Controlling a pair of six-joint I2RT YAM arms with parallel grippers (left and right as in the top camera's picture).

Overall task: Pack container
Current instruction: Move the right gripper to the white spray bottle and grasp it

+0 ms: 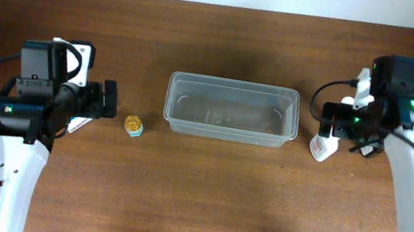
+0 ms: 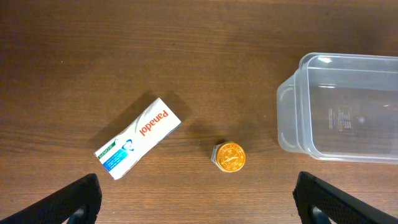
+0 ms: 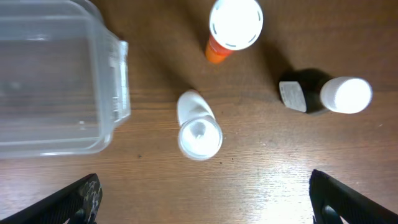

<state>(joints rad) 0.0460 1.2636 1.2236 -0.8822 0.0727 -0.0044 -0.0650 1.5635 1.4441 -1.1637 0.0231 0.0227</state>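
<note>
Left gripper (image 2: pixel 200 200): fingers at the lower edge of its wrist view, spread wide, nothing between them. Beneath it a Panadol box (image 2: pixel 138 137) lies flat and skewed, with a small gold-lidded jar (image 2: pixel 229 156) near it, apart from the container (image 2: pixel 292 118). Right gripper (image 3: pixel 205 199): likewise spread wide, holding nothing, over a white bottle (image 3: pixel 198 127) standing upright near the container's other end. An orange bottle (image 3: pixel 235 25) and a dark bottle (image 3: pixel 326 95), both white-capped, sit close by. The container rests open-topped mid-table (image 1: pixel 210 200), between the arms.
</note>
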